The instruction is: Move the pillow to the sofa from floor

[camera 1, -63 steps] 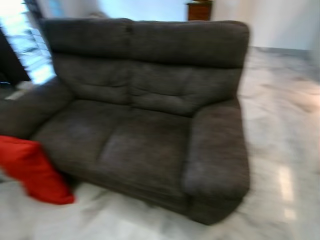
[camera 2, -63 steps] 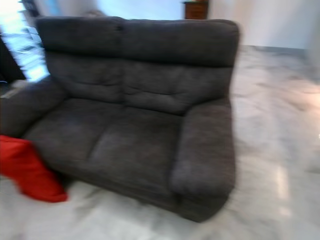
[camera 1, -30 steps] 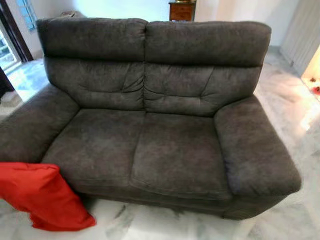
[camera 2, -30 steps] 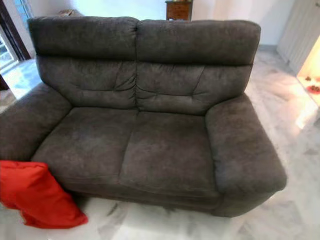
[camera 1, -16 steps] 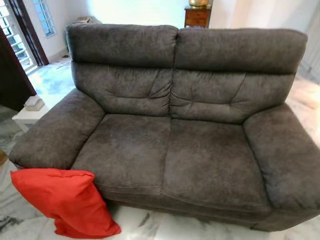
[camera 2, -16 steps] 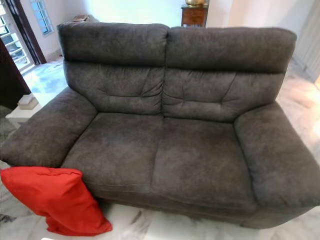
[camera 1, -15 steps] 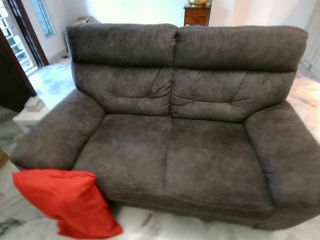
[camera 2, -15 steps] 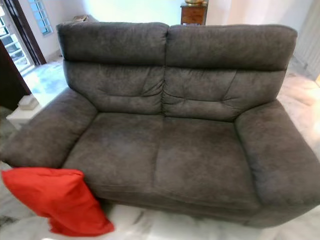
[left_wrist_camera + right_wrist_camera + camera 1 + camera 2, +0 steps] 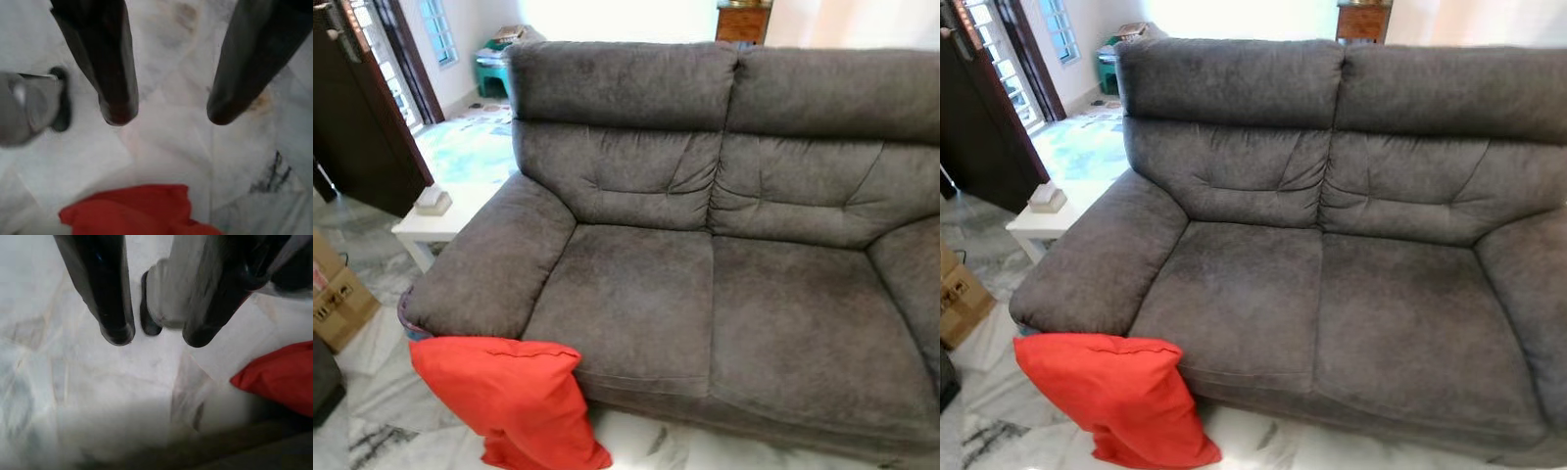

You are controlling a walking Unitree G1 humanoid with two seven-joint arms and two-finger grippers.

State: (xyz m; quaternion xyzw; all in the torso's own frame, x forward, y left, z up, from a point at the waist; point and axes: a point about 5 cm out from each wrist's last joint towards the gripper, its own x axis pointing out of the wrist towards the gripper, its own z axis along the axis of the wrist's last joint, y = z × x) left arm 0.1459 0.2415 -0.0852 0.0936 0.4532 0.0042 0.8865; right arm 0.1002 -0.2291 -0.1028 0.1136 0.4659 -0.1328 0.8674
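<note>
Pillow [image 9: 509, 397], red, stands tilted on the marble floor [image 9: 382, 392] at the front left corner of the sofa [image 9: 705, 274], its upper edge touching the underside of the left armrest [image 9: 494, 259] and its lower corner resting on the tiles just before the sofa base. Sofa is dark grey fabric, two seats, both seat cushions [image 9: 636, 313] bare, giving open room across the whole seat. Floor in front of the pillow is open marble. Left of the armrest stands a low white side table [image 9: 440, 220] with a small box-like item [image 9: 433, 201] on top; contents cannot be told. Cardboard box [image 9: 337, 294] sits on the floor further left, near a dark door [image 9: 357, 127]. Left gripper [image 9: 168, 110] hangs above the floor with fingers spread apart, holding nothing, the pillow's red edge [image 9: 137, 210] below it. Right gripper [image 9: 156, 335] likewise hangs released, fingers apart, over marble, with the pillow [image 9: 279, 377] off to one side and the sofa's shadowed base beside it
</note>
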